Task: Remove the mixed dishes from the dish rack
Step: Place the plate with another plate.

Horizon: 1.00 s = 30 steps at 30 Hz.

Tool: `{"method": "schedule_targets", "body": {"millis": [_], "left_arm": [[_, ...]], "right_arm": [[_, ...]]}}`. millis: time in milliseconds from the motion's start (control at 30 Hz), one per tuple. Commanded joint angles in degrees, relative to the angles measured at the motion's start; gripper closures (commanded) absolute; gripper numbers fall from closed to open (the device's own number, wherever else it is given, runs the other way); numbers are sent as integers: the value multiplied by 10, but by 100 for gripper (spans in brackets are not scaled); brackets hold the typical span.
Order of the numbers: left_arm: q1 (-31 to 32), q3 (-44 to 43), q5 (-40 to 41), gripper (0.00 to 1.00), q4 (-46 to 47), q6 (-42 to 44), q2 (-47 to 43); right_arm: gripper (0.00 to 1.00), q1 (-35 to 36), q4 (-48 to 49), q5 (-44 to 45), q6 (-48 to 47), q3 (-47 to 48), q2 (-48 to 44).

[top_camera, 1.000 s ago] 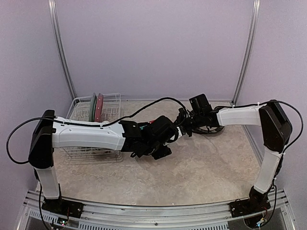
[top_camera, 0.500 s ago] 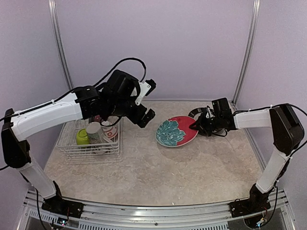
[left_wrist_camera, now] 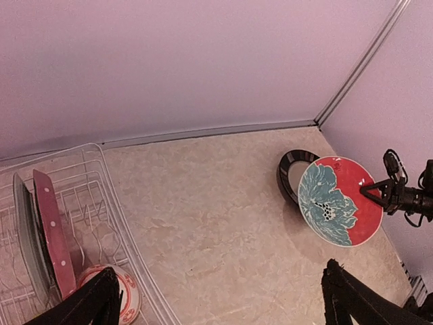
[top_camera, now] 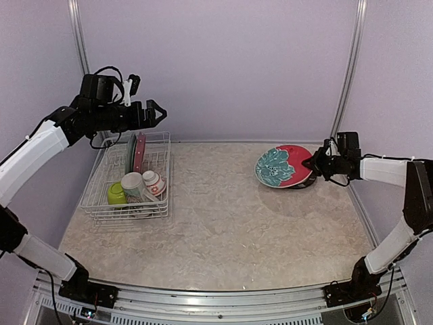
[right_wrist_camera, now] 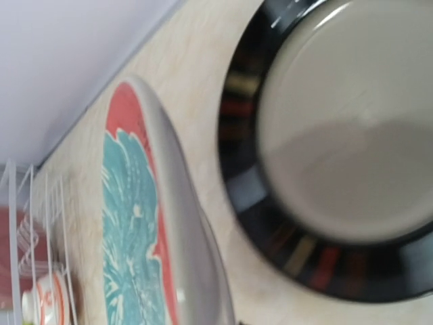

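Observation:
The white wire dish rack stands at the left. It holds two upright plates, one pale teal and one pink polka-dot, a lime-green bowl, a cream mug and a small white-and-red bowl. My left gripper hangs open and empty, high over the rack's back end. My right gripper is shut on the rim of the red plate with a teal flower. That plate is tilted, just over a black plate lying at the right rear.
A wall with a metal corner post rises close behind the right gripper. The left wall runs alongside the rack. Beige marbled tabletop stretches between the rack and the plates.
The left arm left the table's middle and swung up and left to above the rack, its jaws opening wide. The right gripper carried the red flower plate rightward to the black plate.

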<state>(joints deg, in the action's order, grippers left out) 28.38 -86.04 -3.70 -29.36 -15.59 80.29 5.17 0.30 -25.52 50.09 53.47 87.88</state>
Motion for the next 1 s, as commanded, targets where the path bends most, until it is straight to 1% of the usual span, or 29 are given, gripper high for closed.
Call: {"method": "schedule_targets", "body": {"millis": [0, 200, 400, 533, 667, 967], "left_arm": [[-59, 18, -88, 1, 24, -100, -13], [-104, 8, -137, 1, 14, -133, -1], [-111, 8, -138, 1, 13, -130, -5], [-111, 6, -132, 1, 9, -122, -3], [-114, 3, -147, 1, 7, -127, 3], [-113, 4, -155, 1, 9, -127, 12]], "right_arm": [[100, -39, 63, -31, -6, 4, -22], [100, -88, 68, -52, -15, 31, 21], [100, -120, 82, -75, -18, 66, 76], [100, -126, 82, -94, -23, 103, 122], [100, -129, 83, -98, -25, 127, 162], [100, -129, 98, -108, -19, 156, 214]]}}
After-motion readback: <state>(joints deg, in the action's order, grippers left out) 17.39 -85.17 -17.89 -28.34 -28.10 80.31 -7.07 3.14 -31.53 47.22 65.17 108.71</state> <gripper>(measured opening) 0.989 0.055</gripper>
